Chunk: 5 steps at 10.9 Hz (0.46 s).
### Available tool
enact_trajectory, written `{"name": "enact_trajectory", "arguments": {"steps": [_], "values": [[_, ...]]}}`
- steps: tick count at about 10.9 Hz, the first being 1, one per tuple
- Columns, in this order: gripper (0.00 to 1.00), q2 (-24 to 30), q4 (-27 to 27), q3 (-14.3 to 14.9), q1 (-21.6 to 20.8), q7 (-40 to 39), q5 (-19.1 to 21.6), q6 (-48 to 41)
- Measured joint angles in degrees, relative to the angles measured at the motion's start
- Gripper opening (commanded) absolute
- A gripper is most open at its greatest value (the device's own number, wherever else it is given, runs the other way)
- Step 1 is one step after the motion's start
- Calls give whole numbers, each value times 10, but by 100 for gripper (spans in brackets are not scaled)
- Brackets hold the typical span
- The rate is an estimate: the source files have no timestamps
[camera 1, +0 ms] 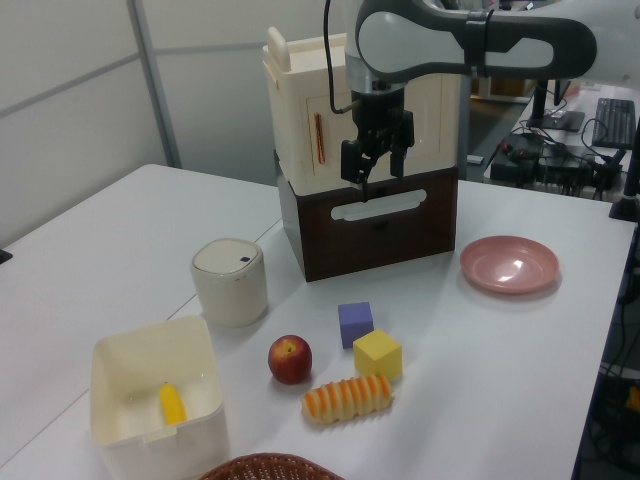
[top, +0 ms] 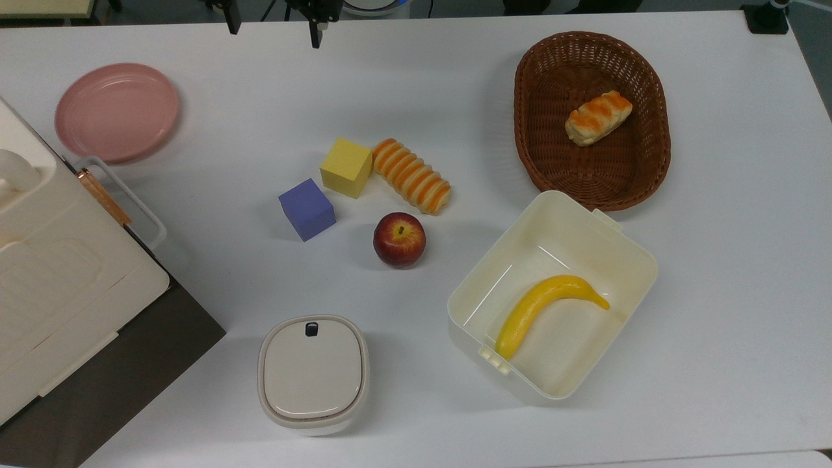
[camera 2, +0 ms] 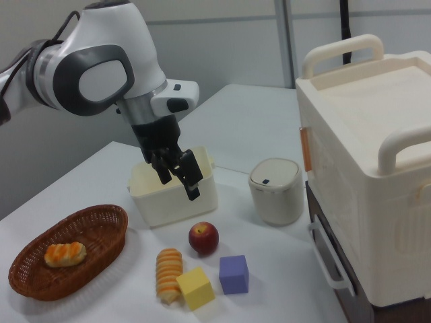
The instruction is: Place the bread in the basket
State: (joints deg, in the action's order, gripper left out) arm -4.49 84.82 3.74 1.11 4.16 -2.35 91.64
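White tabletop (top: pixel 715 312) is being shown, smooth and matte, and the task is being judged as not yet begun: nothing is being carried. Next in size, the oval basket (top: pixel 656 162) of dark-brown woven wicker is being seen at the top view's right; a short cream bun (top: pixel 598 117) with orange diagonal stripes is lying inside it. The glossy cream plastic box (top: pixel 624 250) is standing just beside the basket, with a yellow banana (top: pixel 546 309) in it. The gripper (camera 2: pixel 180 176) is being held high above the table, its fingers parted and holding nothing. The bread (top: pixel 411 176), a long ribbed loaf striped orange and cream, is lying on the table, touching the yellow cube (top: pixel 346 167) and near the red apple (top: pixel 399 239). Grasping, carrying and releasing are all being left to do.
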Motion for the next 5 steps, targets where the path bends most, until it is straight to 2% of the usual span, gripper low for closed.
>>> {"name": "enact_trajectory", "arguments": {"steps": [5], "values": [[100, -2, 1, -1, 5, -25, 10, -15]]}}
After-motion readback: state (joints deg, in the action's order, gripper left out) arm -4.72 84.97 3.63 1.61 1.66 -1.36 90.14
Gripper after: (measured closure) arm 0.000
